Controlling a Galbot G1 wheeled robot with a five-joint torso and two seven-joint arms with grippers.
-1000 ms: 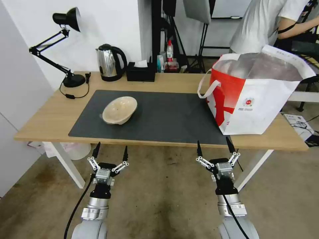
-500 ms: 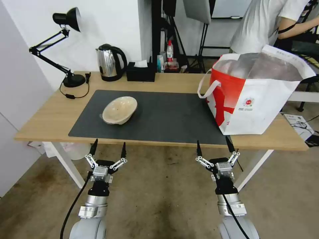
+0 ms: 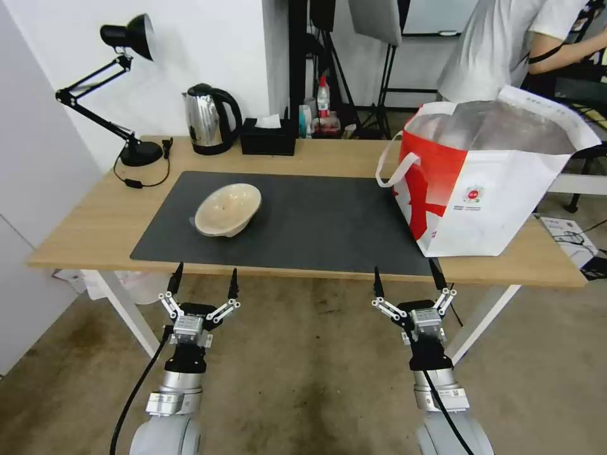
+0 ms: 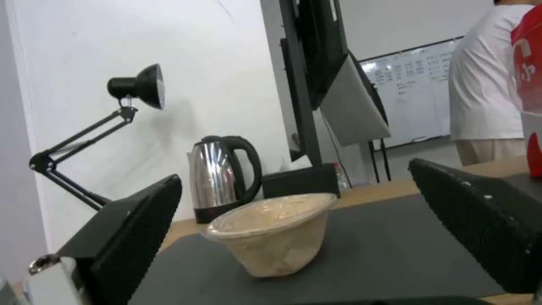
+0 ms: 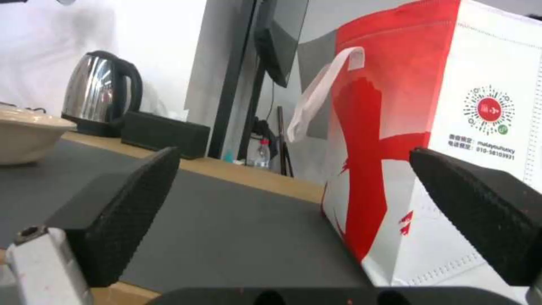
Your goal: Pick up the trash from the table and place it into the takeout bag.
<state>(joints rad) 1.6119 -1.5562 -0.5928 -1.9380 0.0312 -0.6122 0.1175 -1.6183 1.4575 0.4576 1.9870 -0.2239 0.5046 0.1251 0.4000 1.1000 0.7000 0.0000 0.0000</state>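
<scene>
Head view: your left gripper (image 3: 202, 282) and right gripper (image 3: 406, 279) sit below the light-wood worktop (image 3: 95, 227) front edge, jaws released, holding nothing. You've got the beige shallow bowl (image 3: 227, 209) tilted on the dark grey mat (image 3: 316, 221), well apart from the white-and-red takeout bag (image 3: 487, 183) standing at the mat's right end.

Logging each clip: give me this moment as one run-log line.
left gripper: open, before table edge, facing beige bowl | right gripper: open, near takeout bag | bowl on mat, untouched
</scene>
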